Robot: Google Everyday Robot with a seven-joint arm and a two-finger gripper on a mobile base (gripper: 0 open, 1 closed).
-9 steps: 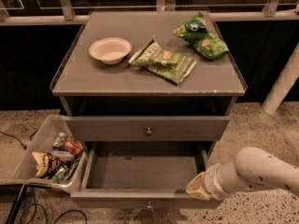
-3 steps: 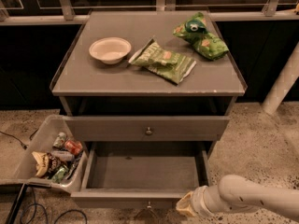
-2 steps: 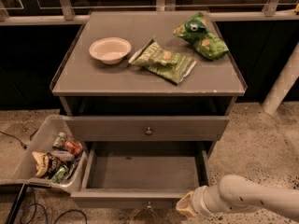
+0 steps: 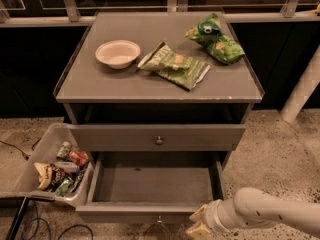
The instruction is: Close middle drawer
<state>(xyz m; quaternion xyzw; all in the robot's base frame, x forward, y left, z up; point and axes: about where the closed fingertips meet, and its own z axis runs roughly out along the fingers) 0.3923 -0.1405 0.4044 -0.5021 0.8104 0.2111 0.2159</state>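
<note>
Evidently the middle drawer stood pulled out, its front right beside the claw and its box running straight away from the claw into the cabinet. The claw was open.

Grey middle drawer, cream pincer at its front right corner, green snack bag.

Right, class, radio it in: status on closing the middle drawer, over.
Tool low, at drawer front's right end. Middle drawer pulled out, open. Bin beside its left side, likely not blocking.
</note>
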